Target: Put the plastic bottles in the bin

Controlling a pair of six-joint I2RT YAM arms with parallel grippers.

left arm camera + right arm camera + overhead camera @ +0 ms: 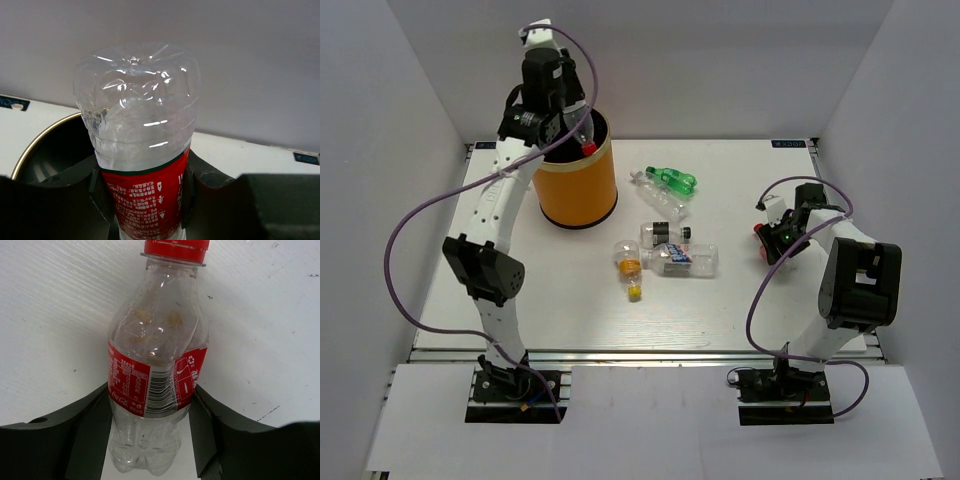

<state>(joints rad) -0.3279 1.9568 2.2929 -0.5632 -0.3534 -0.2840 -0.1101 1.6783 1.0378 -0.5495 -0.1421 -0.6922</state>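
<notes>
My left gripper is shut on a clear bottle with a red label, gripping it at the label. In the top view this bottle hangs cap-down over the orange-yellow bin. The bin's golden rim shows to the left of it in the left wrist view. My right gripper rests on the table at the right. Both fingers touch the label of a red-capped, red-labelled bottle. In the top view that gripper stands near the table's right edge. Several more bottles lie mid-table.
Right of the bin lie a green bottle and a crumpled clear one. Nearer me are a black-capped bottle, a blue-white labelled bottle and an orange-labelled, yellow-capped one. White walls enclose the table.
</notes>
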